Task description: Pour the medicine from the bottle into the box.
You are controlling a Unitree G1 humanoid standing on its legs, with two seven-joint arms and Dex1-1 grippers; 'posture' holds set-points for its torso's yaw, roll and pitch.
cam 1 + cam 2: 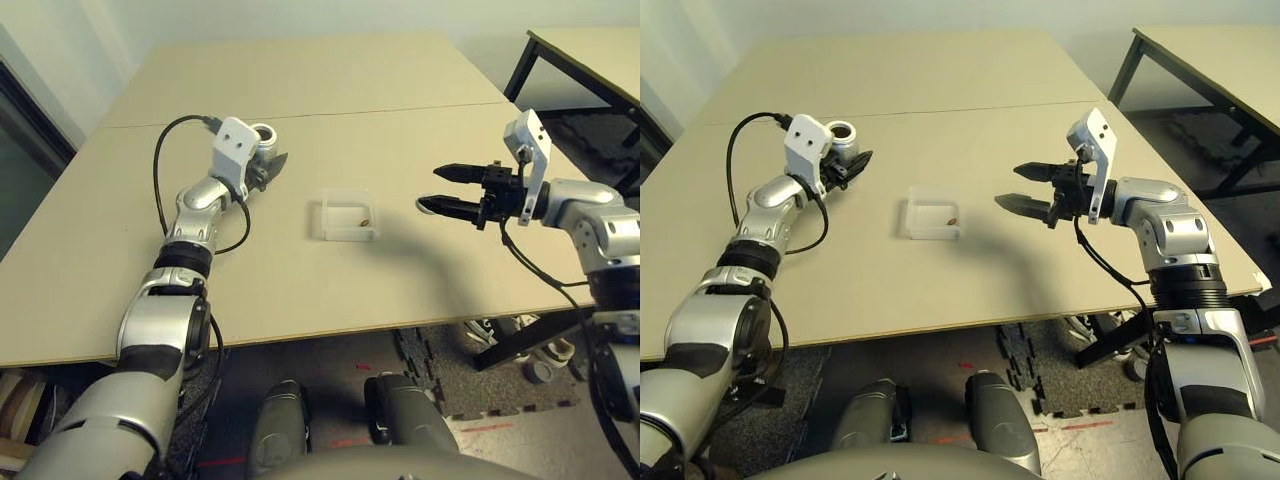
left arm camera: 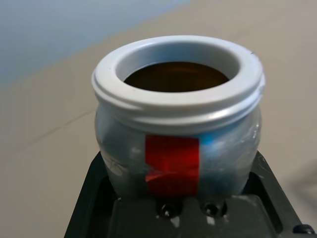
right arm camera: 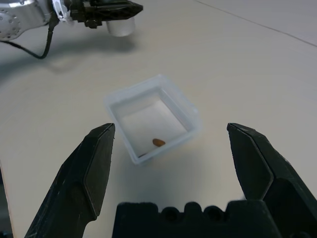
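On the wide beige wooden table (image 1: 300, 90), the left gripper (image 1: 268, 165) holds the small silver-grey, red-labelled bottle (image 2: 178, 124) upright, fingers clamped on it, well to the left of the clear square plastic box (image 1: 349, 214). The right gripper (image 1: 450, 190) hovers with fingers spread. The tiny brownish-gold pill (image 3: 158, 142) lies in the box: pouring looks done, and setting the bottle down likely follows.

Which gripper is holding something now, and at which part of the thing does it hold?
The left gripper holds the bottle by its lower body, mouth upward. The right gripper is open and holds nothing.
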